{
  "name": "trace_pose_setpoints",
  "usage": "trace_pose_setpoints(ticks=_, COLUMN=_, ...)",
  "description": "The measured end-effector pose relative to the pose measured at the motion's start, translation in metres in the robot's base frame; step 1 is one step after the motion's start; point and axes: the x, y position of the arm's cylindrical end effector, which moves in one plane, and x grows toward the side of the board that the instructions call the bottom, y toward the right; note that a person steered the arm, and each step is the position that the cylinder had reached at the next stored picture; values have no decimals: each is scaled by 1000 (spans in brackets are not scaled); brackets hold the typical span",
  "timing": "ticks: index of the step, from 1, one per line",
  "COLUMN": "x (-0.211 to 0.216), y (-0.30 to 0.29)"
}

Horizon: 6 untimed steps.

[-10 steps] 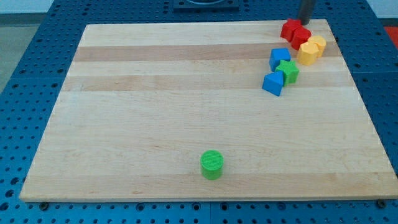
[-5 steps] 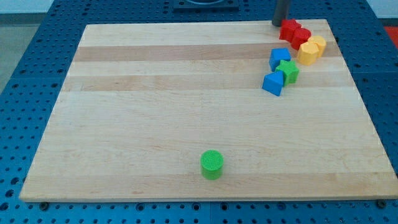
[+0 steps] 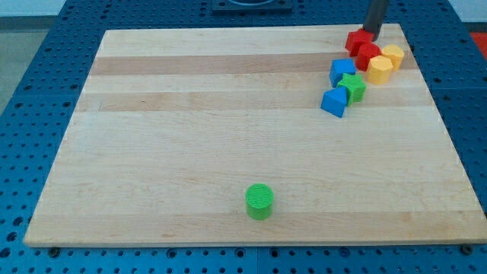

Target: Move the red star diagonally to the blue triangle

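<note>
Camera view has my tip (image 3: 372,36) up at the view's top right, just behind the two red blocks. There are no fingers on this rig, only a bare rod, so nothing opens, closes or grips here.

The task's piece is one of those touching reds: red star (image 3: 359,40) at the view's top, and red cylinder (image 3: 368,55) just below it. Honestly, which of the two is the star is hard to tell at this size, so that's my best guess. Two yellow blocks (image 3: 386,62) sit against them on the view's right. The blue triangle (image 3: 334,102) is lower down and to the view's left, with a blue cube (image 3: 342,71) and green star (image 3: 352,87) between it and the reds. A green cylinder (image 3: 259,201) sits well apart near the view's bottom of the table (image 3: 190,129).

For doing this well, I'd push from the star's top-right side so it slides down-left, and keep the line clear of the blue cube and green star, since bumping them would likely shove the triangle away.
</note>
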Motion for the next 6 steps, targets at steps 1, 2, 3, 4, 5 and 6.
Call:
trace_pose_setpoints(ticks=1, x=23, y=-3)
trace_pose_setpoints(ticks=2, x=18, y=14)
trace_pose_setpoints(ticks=3, x=14, y=33)
trace_pose_setpoints(ticks=4, x=14, y=28)
trace_pose_setpoints(ticks=5, x=14, y=6)
trace_pose_setpoints(ticks=6, x=14, y=-17)
